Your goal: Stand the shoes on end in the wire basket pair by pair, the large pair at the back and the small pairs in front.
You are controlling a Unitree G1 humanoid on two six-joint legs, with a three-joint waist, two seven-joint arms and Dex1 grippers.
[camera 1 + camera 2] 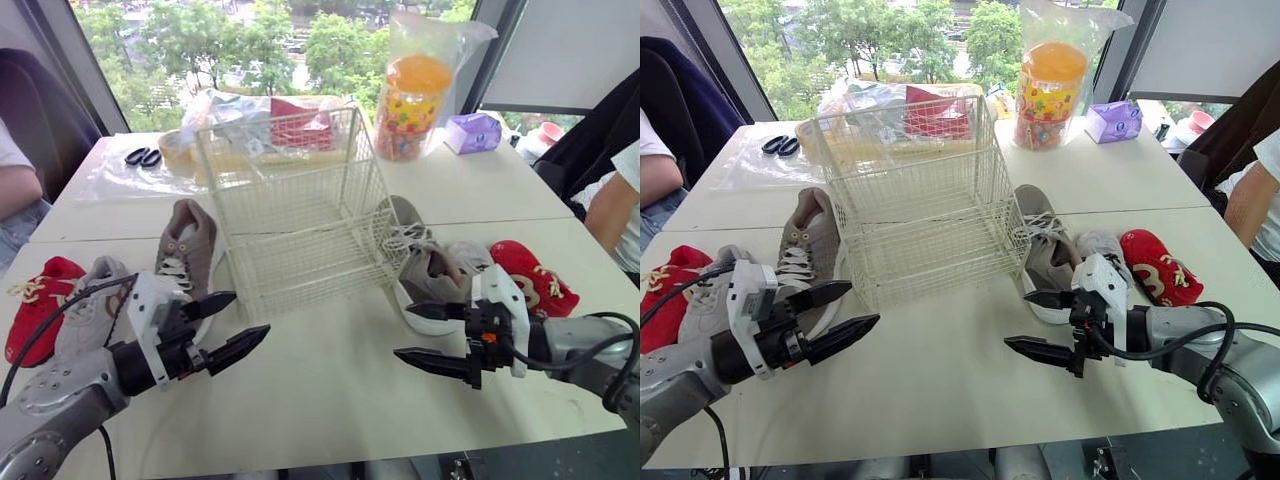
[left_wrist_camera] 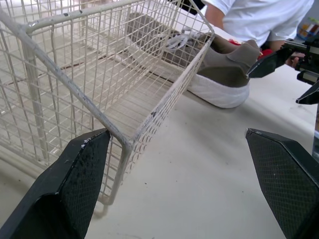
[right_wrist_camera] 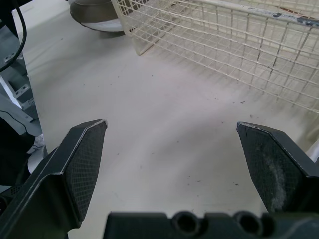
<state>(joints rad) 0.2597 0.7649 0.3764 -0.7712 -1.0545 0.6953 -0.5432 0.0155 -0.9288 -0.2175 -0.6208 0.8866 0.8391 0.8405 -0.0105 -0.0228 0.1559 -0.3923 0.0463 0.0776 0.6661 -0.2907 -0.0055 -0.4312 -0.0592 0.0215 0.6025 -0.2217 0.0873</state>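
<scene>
Both grippers are released and hold nothing: left gripper and right gripper hover over the table w/ fingers spread wide. The wire basket sits ahead of them, between the two, and is empty; no pair is in yet, so I'd judge the large pair goes first.

One large taupe shoe lies just beyond the left gripper, toe end near its upper finger; its mate lies just beyond the right gripper, seemingly touching the basket's side. A small grey shoe and small red shoe lie outboard of the left gripper; the other red shoe lies outboard of the right one.

What could bite you:
- the basket looks light; push a shoe against the wire and it'll prob. slide or tip
- loose laces on the mate may snag the mesh as you lift
- pinch the soft upper and the shoe may sag or swing; grip near the heel
- a big shoe on end is top-heavy; w/o the back wall behind it, it may topple
- load small ones first and you block the back row
</scene>
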